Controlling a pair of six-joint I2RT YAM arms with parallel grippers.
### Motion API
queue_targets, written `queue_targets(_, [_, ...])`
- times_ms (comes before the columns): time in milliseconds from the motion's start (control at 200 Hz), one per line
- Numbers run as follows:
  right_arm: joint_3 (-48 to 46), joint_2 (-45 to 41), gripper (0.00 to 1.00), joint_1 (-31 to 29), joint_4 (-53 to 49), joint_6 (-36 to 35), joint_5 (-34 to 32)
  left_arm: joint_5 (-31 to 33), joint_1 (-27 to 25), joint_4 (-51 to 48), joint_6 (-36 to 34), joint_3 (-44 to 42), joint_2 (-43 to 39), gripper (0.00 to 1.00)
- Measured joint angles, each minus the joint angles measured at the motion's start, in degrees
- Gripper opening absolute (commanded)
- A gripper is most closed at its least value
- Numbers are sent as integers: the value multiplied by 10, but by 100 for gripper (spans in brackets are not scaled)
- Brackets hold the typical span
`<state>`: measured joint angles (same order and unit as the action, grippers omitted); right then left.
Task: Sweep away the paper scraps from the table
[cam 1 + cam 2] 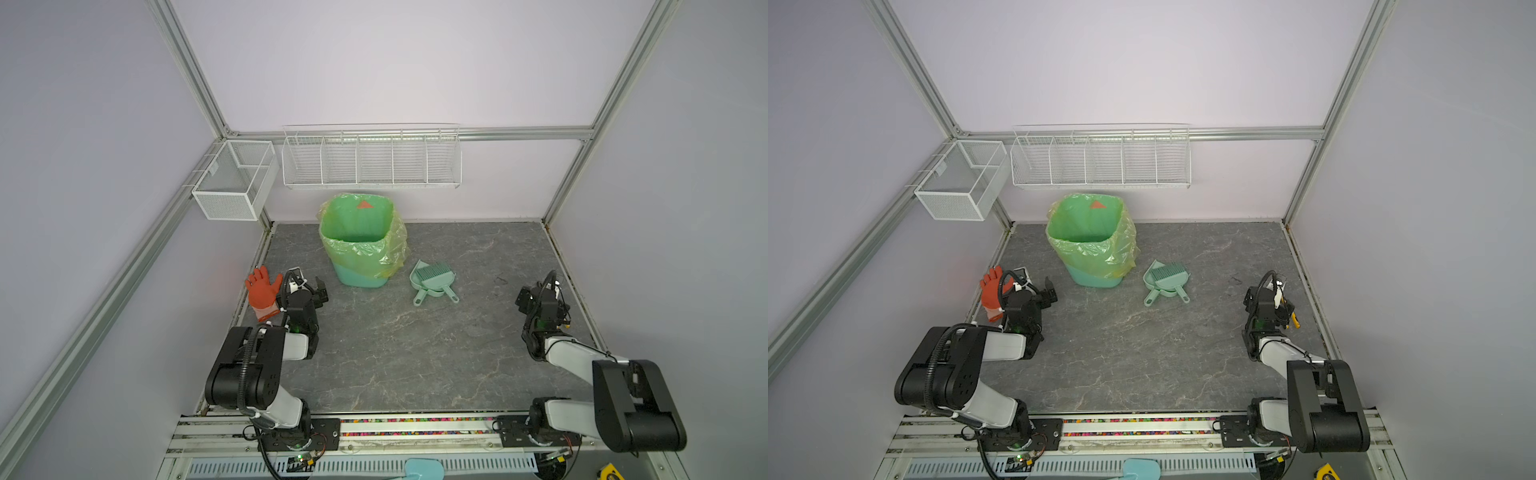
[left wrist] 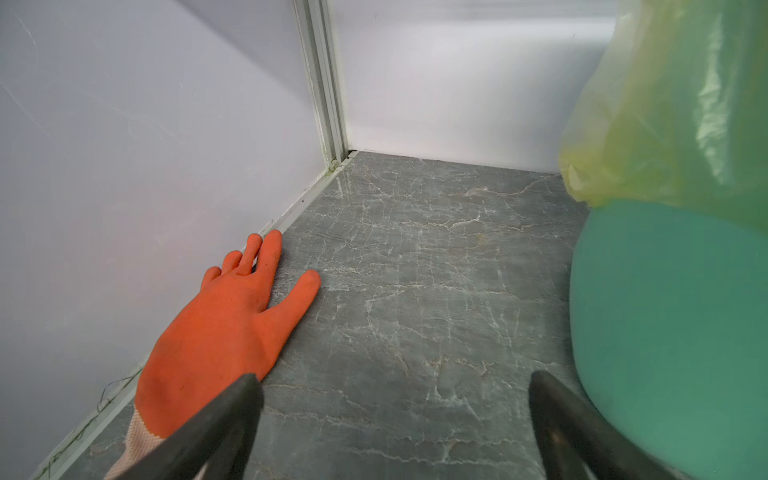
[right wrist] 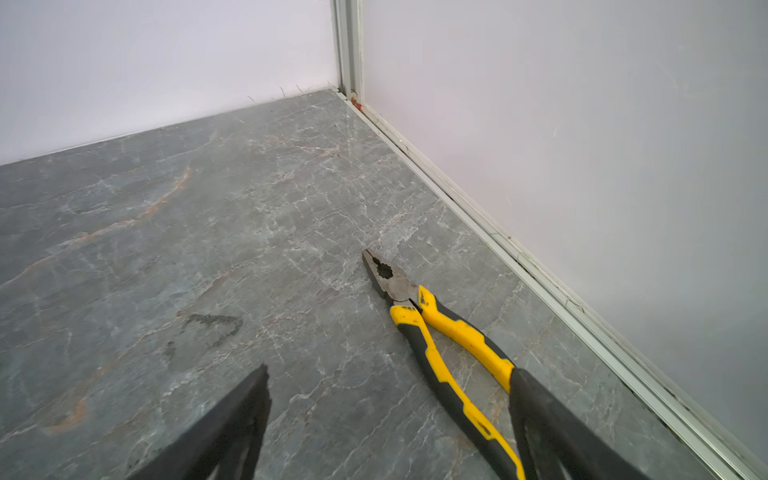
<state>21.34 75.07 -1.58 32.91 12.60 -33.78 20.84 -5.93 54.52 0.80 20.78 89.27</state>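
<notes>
Down on the floor of the cage, the table (image 1: 415,353) is a flat dark grey slab with pale marble veins and a few rusty streaks, slightly glossy, edged by aluminium rails. Left claw (image 2: 395,415) hangs low over it with its black fingers spread wide and nothing between them; an orange rubber glove (image 2: 220,332) lies flat beside it along the wall. Right claw (image 3: 386,415) is spread wide and empty too. Yellow-and-black pliers (image 3: 440,332) lie shut on the table, handles running behind one finger, touching or not I can't tell. Near the back stands a teal plastic bin (image 1: 361,278) lined with a crinkly see-through green bag (image 1: 374,249), and just beside it a matching teal dustpan (image 1: 417,279) with its brush (image 1: 434,273) lying in it
</notes>
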Motion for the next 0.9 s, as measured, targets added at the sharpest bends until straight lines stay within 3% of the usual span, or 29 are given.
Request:
queue_targets(315, [-19, 56, 92, 0, 110, -47, 49, 2, 0, -5, 2, 0, 0, 99])
queue_targets(330, [-19, 56, 93, 0, 112, -49, 54, 2, 0, -5, 2, 0, 0, 99])
queue_targets(335, [-19, 56, 97, 0, 113, -50, 56, 2, 0, -5, 2, 0, 0, 99])
queue_targets(350, [-18, 57, 90, 0, 116, -53, 61, 2, 0, -5, 2, 0, 0, 99])
queue_targets(375, [-18, 60, 88, 0, 123, -59, 71, 2, 0, -5, 2, 0, 0, 99])
queue_targets(595, [-3, 129, 88, -1, 164, -104, 160, 2, 0, -5, 2, 0, 0, 99])
queue_targets(900, [-3, 132, 88, -1, 172, -118, 184, 2, 0, -6, 2, 0, 0, 99])
